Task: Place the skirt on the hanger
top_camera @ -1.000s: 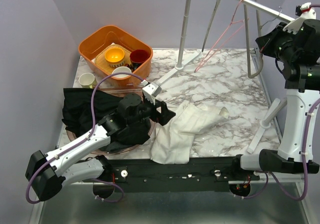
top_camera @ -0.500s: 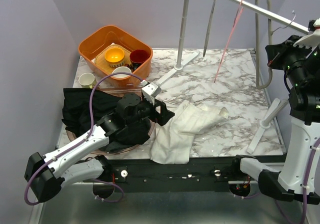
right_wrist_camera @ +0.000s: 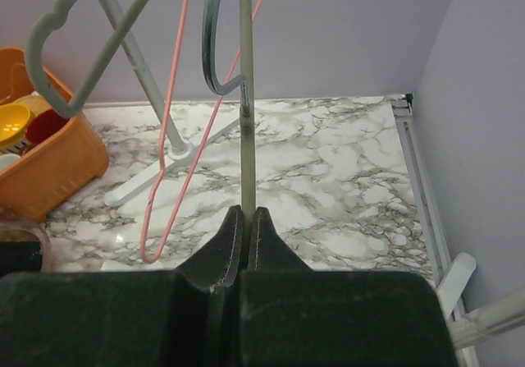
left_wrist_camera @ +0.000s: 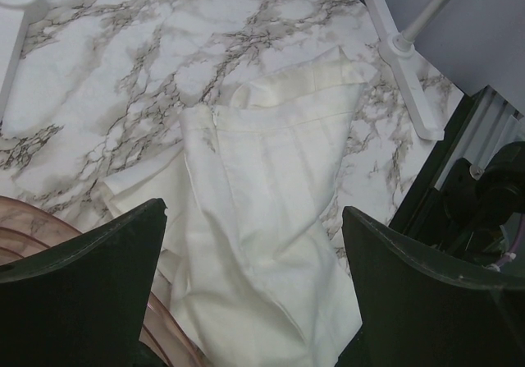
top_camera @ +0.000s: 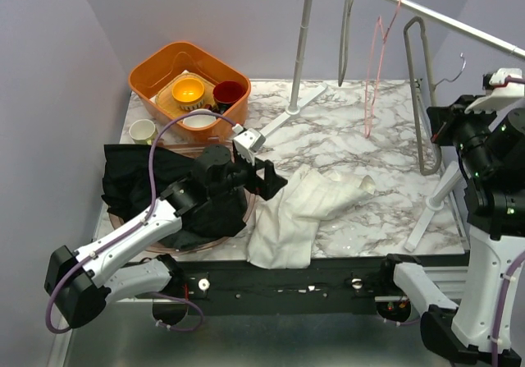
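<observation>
Lying beneath spread left jaws, white skirt (left_wrist_camera: 262, 219), right jaws clamping hanger (right_wrist_camera: 244, 153)

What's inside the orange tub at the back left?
The orange tub holds a yellow bowl, a dark red cup and a white bowl, resting on something tan. The tub's floor and anything beneath them are covered.

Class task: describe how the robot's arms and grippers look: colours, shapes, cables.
The left arm and right arm have white shells with black joints; a purple cable loops along each. The left gripper and right gripper have dark, wedge-shaped fingers.
</observation>
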`<state>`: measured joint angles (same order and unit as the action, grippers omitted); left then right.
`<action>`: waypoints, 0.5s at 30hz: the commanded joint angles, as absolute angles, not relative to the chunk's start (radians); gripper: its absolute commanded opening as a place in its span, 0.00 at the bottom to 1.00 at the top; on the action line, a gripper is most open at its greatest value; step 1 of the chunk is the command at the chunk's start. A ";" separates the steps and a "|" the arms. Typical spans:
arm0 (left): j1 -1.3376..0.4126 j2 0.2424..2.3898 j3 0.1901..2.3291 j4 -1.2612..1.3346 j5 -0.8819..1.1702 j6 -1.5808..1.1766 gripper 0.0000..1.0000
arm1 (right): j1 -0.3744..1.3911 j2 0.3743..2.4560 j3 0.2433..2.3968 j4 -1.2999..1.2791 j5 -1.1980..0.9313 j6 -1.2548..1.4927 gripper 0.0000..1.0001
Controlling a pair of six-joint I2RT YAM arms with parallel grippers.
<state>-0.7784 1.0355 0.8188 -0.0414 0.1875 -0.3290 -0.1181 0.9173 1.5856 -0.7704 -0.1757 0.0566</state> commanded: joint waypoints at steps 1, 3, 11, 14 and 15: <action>-0.765 1.101 0.889 -0.043 0.262 -0.365 0.99 | -0.121 0.795 1.485 -0.814 -0.210 -0.066 0.01; -0.765 1.149 0.916 -0.049 0.278 -0.394 0.99 | -0.121 0.756 1.433 -0.853 -0.230 -0.097 0.01; -0.788 1.396 1.170 -0.230 0.232 -0.456 0.93 | -0.120 0.588 1.209 -0.974 -0.293 -0.274 0.00; -0.796 1.538 1.304 -0.330 0.157 -0.478 0.91 | -0.120 0.542 1.126 -0.985 -0.295 -0.317 0.01; -0.798 1.616 1.339 -0.354 0.147 -0.486 0.91 | -0.118 0.525 1.109 -0.985 -0.299 -0.330 0.01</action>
<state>-0.7830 1.4269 1.1866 -0.1848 0.2363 -0.4385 -0.1181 0.5838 1.1854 -0.9413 -0.2584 -0.2214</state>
